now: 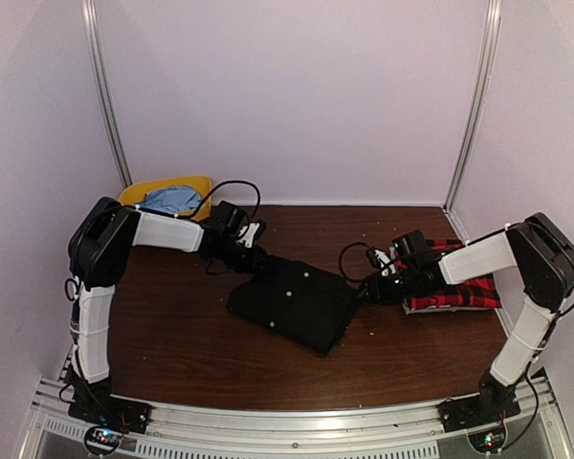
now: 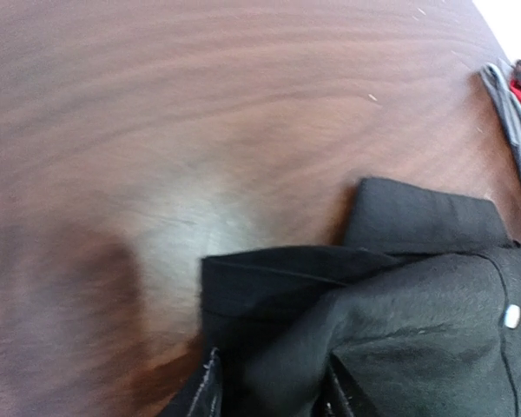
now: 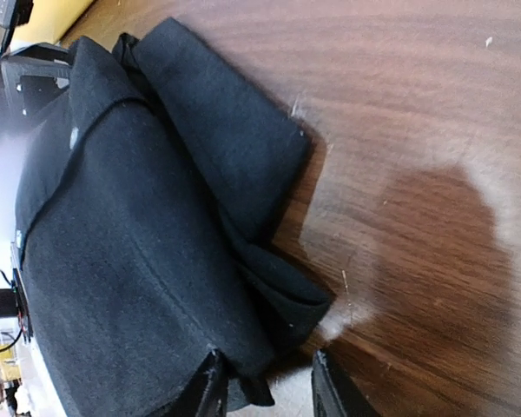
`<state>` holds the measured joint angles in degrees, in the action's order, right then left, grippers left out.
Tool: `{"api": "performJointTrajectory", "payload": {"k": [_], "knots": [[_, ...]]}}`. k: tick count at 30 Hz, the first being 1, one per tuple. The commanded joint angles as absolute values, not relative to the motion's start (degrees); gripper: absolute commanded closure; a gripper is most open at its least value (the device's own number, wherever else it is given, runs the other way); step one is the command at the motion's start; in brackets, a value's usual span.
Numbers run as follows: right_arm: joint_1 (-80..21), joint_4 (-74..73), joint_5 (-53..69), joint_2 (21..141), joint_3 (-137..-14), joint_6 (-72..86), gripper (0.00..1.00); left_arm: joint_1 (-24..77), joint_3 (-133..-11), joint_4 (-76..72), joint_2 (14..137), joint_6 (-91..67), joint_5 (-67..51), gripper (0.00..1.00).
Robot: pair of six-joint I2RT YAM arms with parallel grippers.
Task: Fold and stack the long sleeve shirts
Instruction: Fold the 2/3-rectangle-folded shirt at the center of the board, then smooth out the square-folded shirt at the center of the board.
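The dark wooden table (image 1: 172,335) is smooth and hard, with a faint sheen, so cloth should slide on it easily. The black shirt (image 1: 292,304) lies between the two grippers as a thick, roughly square bundle of matte, slightly fuzzy fabric. One corner sits at the left gripper (image 2: 273,395) and the opposite edge at the right gripper (image 3: 265,391).

Both pairs of jaws stand apart. Black cloth fills the gap between the left fingers, and a rolled hem lies between the right fingers, with no sign that either is pinched.

The step in hand looks like letting go of the finished fold. It will go best if each gripper rises straight up off the cloth before pulling back. A sideways drag could catch the soft layers and spill the tucked sleeve, which bulges as a loose roll just ahead of the right fingers.

The red-and-black plaid shirt (image 1: 459,292) rests behind the right gripper, under that arm's wrist. It is a flat folded pad, the likely base for the stack.

A yellow bin (image 1: 139,194) of rigid plastic, holding a crumpled blue cloth (image 1: 172,199), sits behind the left gripper beside the arm.

A small white button (image 2: 511,315) shows just to one side of the left fingers
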<state>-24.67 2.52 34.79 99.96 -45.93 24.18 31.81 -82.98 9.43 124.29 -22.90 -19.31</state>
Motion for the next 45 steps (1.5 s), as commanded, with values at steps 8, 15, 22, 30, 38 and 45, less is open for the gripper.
{"api": "performJointTrajectory", "payload": {"k": [8, 15, 22, 30, 38, 45], "knots": [[-25.1, -1.9, 27.2, 88.8, -47.0, 21.3, 0.52, 31.0, -77.3, 4.3, 111.9, -24.6, -5.7, 0.46], [-31.0, -0.1, 31.4, 89.8, -51.6, 21.4, 0.50, 31.2, -66.5, -6.1, 103.8, -27.9, -18.0, 0.43], [-34.0, 12.2, 41.1, 98.0, -54.3, 27.2, 0.51, 35.9, -53.2, -24.3, 98.3, -35.4, -29.7, 0.45], [-33.8, 23.5, 46.6, 107.0, -52.6, 33.6, 0.52, 41.6, -54.3, -30.3, 107.2, -39.3, -31.2, 0.48], [-32.2, 27.0, 46.0, 112.3, -49.4, 34.5, 0.53, 42.1, -52.0, -30.9, 115.4, -40.3, -25.4, 0.50], [-32.1, 23.3, 45.0, 110.0, -48.8, 31.6, 0.53, 42.1, -49.2, -32.6, 116.0, -38.1, -24.7, 0.49]]}}
